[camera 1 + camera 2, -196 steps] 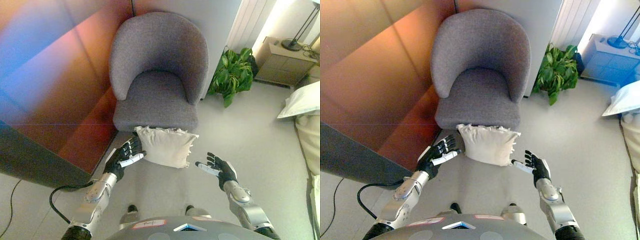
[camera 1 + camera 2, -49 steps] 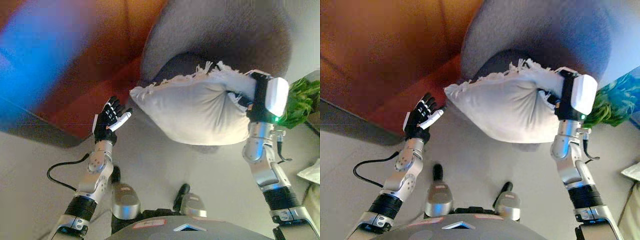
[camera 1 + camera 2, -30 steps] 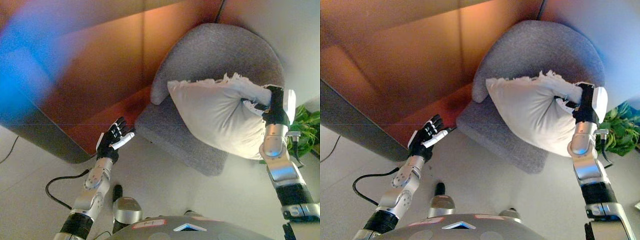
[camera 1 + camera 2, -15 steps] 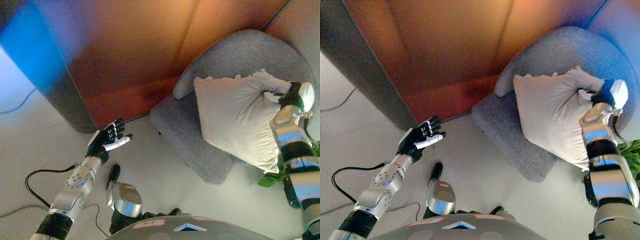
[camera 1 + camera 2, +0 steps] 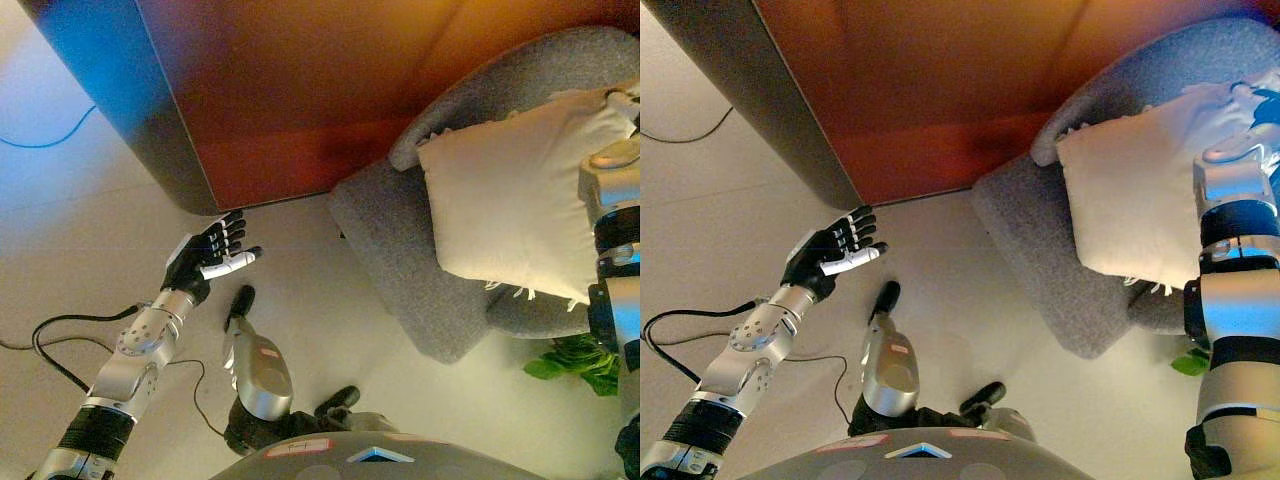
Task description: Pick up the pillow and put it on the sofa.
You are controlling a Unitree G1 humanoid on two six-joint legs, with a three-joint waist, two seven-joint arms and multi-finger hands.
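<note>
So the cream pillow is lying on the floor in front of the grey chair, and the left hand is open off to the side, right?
Not quite. The pillow is not on the floor; the right hand holds it up over the grey chair, as the left eye view shows. The rest holds: the left hand is open, fingers spread, off to the side above the floor.

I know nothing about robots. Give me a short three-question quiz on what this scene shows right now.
1. True or false: the pillow lies on the floor.
2. What stands open over the floor, holding nothing? A) left robot hand B) a person's hand
3. Fill in: the green plant shows beside the grey ____.

Key: 1 false, the right hand holds it up over the sofa seat. 2 A. 3 sofa.
</note>
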